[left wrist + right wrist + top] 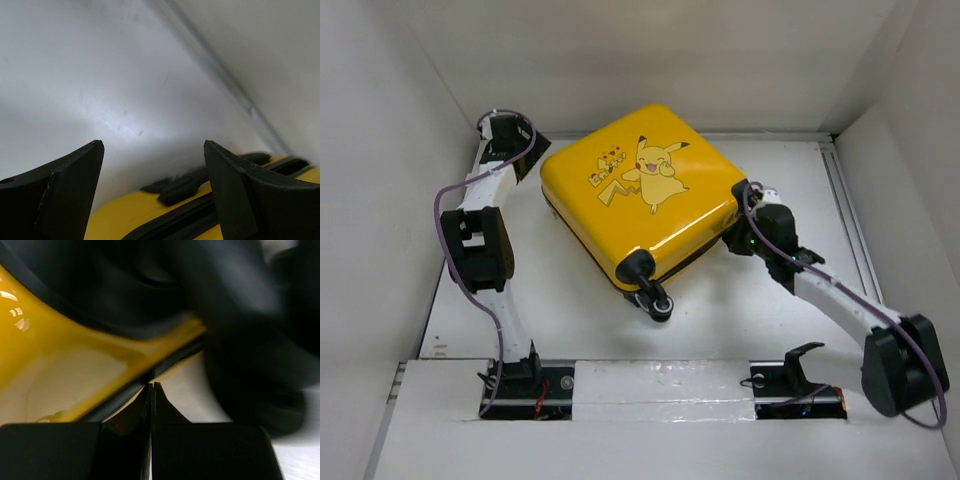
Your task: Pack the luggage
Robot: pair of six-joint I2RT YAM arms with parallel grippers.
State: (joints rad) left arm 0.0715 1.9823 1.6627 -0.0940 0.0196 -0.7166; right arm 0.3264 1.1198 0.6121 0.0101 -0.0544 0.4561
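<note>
The luggage (640,190) lies closed and flat, lid up, at the far middle of the white table (570,320). My left gripper (154,147) is released at the case's far left corner, fingers wide apart over the yellow edge and black trim. My right gripper (151,390) is clenched at the right corner, tips by the dark seam. A blurred black mass fills much of that view, so I cannot tell whether anything thin is pinched.
</note>
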